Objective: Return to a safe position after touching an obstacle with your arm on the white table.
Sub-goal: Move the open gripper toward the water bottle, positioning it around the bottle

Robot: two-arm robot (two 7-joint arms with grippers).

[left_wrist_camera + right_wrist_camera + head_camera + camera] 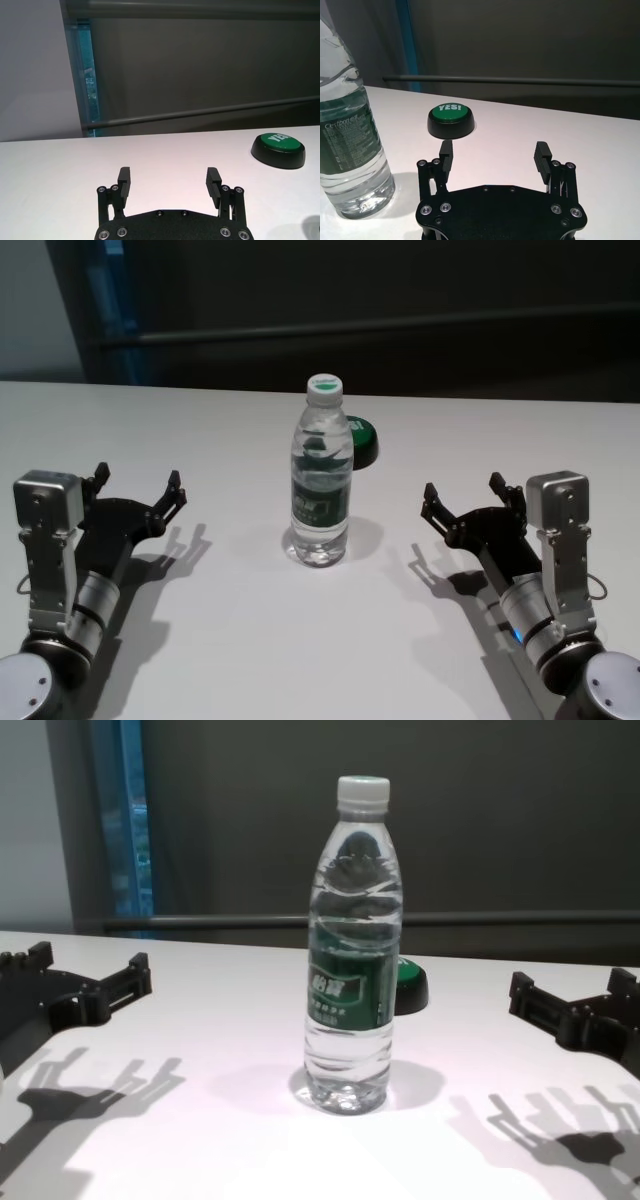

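The obstacle, a clear water bottle (pixel 321 480) with a white cap and dark green label, stands upright in the middle of the white table (pixel 240 640); it also shows in the chest view (pixel 350 950) and the right wrist view (pixel 347 130). My left gripper (pixel 137 483) is open and empty, held low over the table well left of the bottle; it shows in the left wrist view (pixel 170 182) too. My right gripper (pixel 465 496) is open and empty, well right of the bottle, also in the right wrist view (pixel 493 155). Neither arm touches the bottle.
A low black button with a green "YES!" top (pixel 361 440) sits just behind and right of the bottle, also in the right wrist view (pixel 451 120) and left wrist view (pixel 278 149). A dark wall with a rail runs behind the table's far edge.
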